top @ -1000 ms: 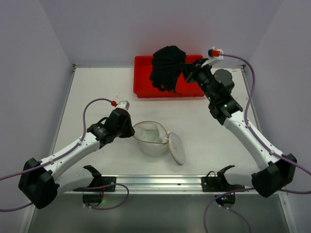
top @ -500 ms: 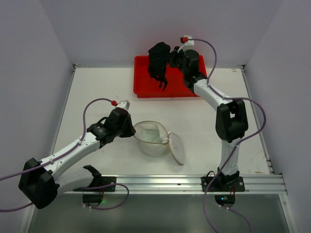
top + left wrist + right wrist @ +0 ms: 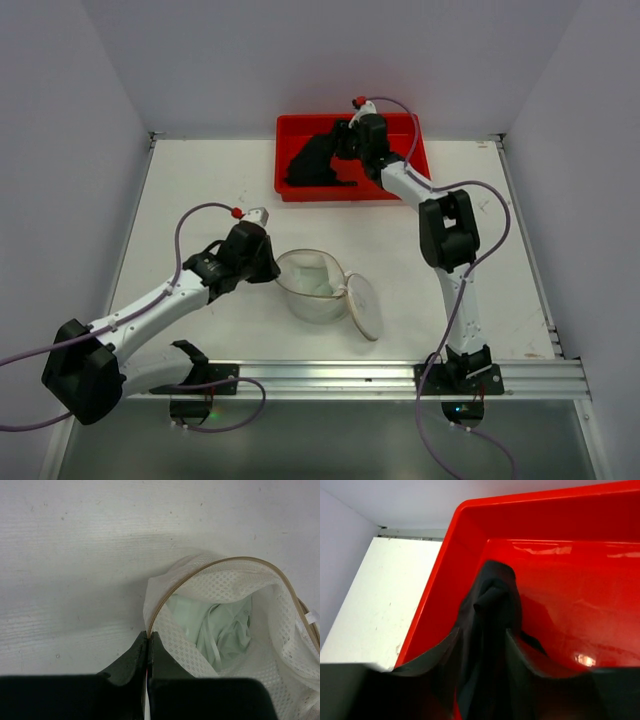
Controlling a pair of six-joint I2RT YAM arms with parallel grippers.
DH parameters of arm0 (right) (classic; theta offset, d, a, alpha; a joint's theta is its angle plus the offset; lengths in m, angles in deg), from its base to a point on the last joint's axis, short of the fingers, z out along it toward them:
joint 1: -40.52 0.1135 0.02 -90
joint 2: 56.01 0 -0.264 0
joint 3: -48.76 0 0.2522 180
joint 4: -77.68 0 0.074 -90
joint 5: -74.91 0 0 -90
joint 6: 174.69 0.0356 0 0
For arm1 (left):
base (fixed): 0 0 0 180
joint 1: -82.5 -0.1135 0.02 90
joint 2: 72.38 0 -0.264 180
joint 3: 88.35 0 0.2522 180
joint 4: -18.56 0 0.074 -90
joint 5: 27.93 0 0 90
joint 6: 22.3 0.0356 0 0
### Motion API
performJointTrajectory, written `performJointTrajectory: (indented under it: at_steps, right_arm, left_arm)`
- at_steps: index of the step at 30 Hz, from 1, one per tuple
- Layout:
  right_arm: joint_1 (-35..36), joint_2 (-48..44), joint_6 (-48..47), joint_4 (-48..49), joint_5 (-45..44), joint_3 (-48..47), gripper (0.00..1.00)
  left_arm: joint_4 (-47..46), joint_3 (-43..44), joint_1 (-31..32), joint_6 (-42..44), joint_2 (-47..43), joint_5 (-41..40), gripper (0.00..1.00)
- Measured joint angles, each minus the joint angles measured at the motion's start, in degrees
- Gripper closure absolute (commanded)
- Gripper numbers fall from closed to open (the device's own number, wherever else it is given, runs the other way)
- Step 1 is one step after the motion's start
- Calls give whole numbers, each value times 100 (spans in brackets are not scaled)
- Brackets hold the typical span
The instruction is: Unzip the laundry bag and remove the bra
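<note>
The laundry bag (image 3: 318,285) stands unzipped mid-table, its round lid (image 3: 362,306) flopped to the right. In the left wrist view its mesh mouth (image 3: 235,605) gapes, with pale green fabric (image 3: 215,630) inside. My left gripper (image 3: 270,267) (image 3: 149,634) is shut on the bag's tan rim at its left side. The black bra (image 3: 316,162) (image 3: 492,605) lies in the red tray (image 3: 400,186) (image 3: 570,510) at the back. My right gripper (image 3: 346,150) (image 3: 483,630) hangs low over the tray, jaws apart, with the bra's fabric loose between the fingers.
The red tray sits against the back wall, and the right arm stretches far over the table (image 3: 200,190) to reach it. A metal rail (image 3: 330,372) runs along the near edge. Grey walls close in on the left, right and back.
My right arm swung left and down over the tray with the bra. Its jaws have opened, and the bra now rests in the tray. The left arm and the bag have not moved.
</note>
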Motion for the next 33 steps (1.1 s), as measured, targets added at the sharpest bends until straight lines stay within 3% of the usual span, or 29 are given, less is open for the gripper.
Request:
performJointTrajectory:
  at_steps: [3,7,13,19,23,28,33]
  right_arm:
    - [-96,-59,142,-136,-175,50,23]
    - [-343,-616,170,-463,-765,675,10]
    - [-573,-2238,-199,-1058,-1246,1526,7]
    - [-103,-4424,-575,-1279,-887,2680,13]
    - [973,-5464,-815,-1561,-852,3458,25]
    - [2437,-5678,-785,-1805,-916,4299,56]
    - [3211,-5449,-468,-2162,-1093,4846,58]
  left_arm:
    - [-33,0,-4,0,20,15,100]
    - [-107,0,-7,4,33,24,100]
    - [-116,0,-9,9,52,26,100]
    - [-116,0,-11,9,52,26,100]
    - [-118,0,-11,15,52,26,100]
    - [-116,0,-15,26,50,44,100]
    - [-74,0,-35,26,-7,37,100]
